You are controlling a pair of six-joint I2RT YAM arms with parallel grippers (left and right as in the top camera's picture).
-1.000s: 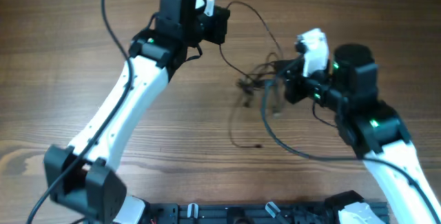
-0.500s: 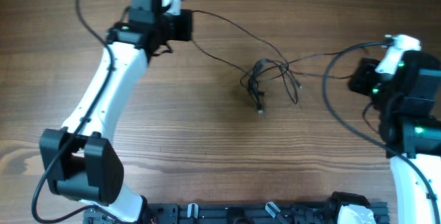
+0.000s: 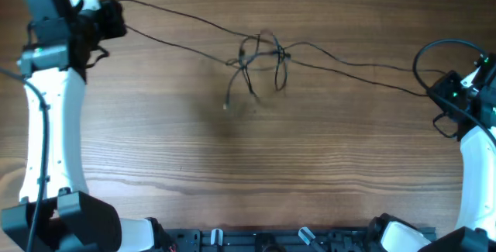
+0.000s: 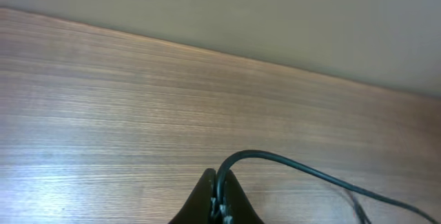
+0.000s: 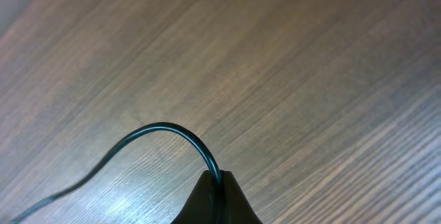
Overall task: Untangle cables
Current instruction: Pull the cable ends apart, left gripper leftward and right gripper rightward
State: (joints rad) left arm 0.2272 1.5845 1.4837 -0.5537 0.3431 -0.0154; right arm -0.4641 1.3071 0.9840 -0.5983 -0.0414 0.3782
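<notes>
Step in hand: pulling apart. The left gripper (image 4: 219, 198) and right gripper (image 5: 217, 186) are each fully closed on the cables (image 4: 275, 157), far left and far right of the knot (image 3: 262, 56) above the desk (image 3: 232, 174). The next move likely requires slack, then a re-grip at the knot.

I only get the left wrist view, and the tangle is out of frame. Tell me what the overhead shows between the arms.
Observer: The cables stretch over the table from the left gripper to the right gripper, with a knot of loops roughly midway.
Operator: Describe the right end.
Observer: In the right wrist view the right gripper is shut on the cables, and a strand arcs up out of its closed fingertips.
Operator: Report any loose ends.
Observer: One free end trails below and to the left of the knot in the overhead picture, and neither gripper holds it.
</notes>
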